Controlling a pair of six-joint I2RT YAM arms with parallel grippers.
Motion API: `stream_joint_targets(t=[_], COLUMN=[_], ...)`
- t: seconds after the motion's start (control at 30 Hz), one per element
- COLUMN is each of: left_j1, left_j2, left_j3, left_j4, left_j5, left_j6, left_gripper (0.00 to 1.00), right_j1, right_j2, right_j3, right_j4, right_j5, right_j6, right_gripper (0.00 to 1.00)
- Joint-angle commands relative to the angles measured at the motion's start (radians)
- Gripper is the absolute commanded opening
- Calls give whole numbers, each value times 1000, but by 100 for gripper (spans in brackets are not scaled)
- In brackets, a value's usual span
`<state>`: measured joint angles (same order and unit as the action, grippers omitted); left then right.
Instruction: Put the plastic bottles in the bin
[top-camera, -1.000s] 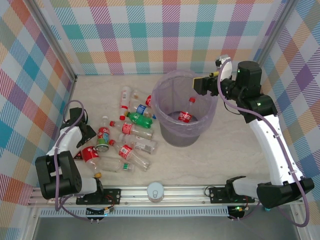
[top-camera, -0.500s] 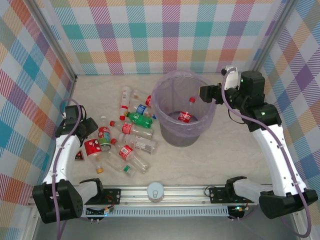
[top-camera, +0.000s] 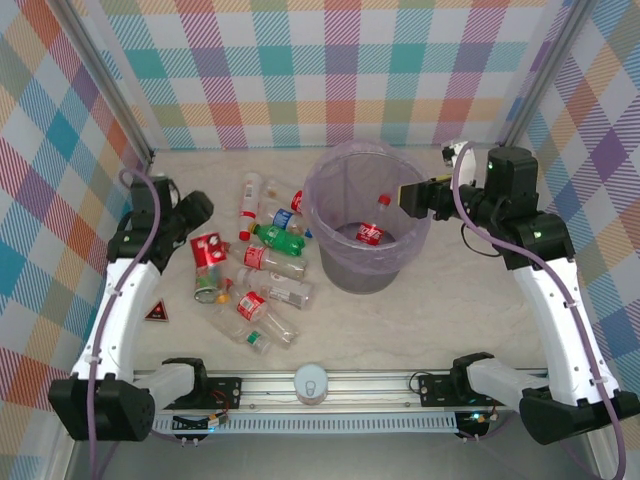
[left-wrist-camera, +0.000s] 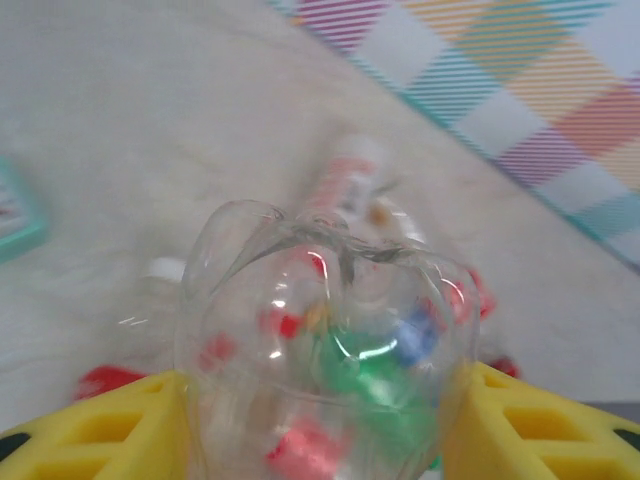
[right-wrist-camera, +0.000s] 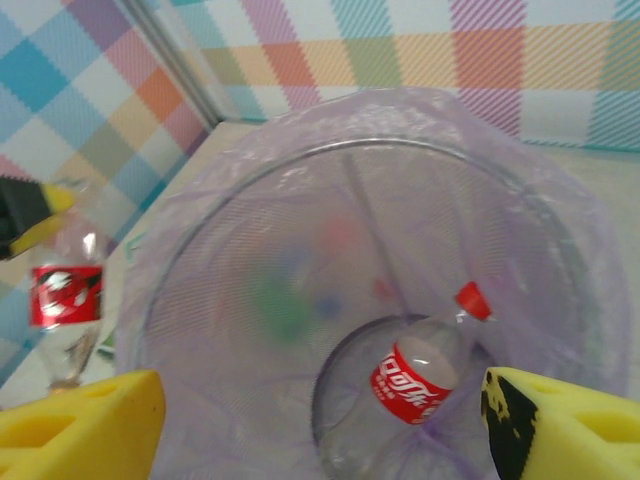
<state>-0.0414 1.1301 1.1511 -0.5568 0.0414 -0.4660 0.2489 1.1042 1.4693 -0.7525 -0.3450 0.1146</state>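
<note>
Seen from above, a two-armed robot is working at a pale table with a bin in the middle.

The left gripper is hovering well to the left of the bin, clamping a clear bottle with a red label. In its wrist view, the yellow fingers are pressing on both sides of the bottle's clear body.

The right gripper is hanging over the bin's right rim. Its fingers are spread wide with nothing between them. Its camera is looking down into the bin, where a second bottle with a red label is leaning in the bottom.

More loose bottles are lying on their sides in a cluster just left of the bin. Most are clear with red labels, and one is green.

The bottles look empty, so they are probably very light. Their walls look thin and likely to dent under a hard squeeze. Being smooth and round, they may roll or slip out of a grip. The safest hold is probably across the middle of the body, at the label, with the fingers closing square to the bottle's length rather than on the cap or the tapering neck.
</note>
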Motion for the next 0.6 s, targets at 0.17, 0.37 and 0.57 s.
stream_joint_targets(t=[0.17, 0.37, 0.57], left_j1=[-188, -259, -265], left_j2=[77, 79, 90], left_j3=[237, 259, 225], left_j4=[135, 250, 417], left_j5=[60, 138, 310], left_j6=[-58, -69, -100], left_gripper=[56, 56, 56], right_j1=[8, 94, 168], right_j2=[67, 164, 254], right_j3=[62, 144, 212], right_j4=[47, 77, 161], right_j5=[-198, -253, -318], right_j6=[43, 31, 80], right_gripper=[80, 80, 80])
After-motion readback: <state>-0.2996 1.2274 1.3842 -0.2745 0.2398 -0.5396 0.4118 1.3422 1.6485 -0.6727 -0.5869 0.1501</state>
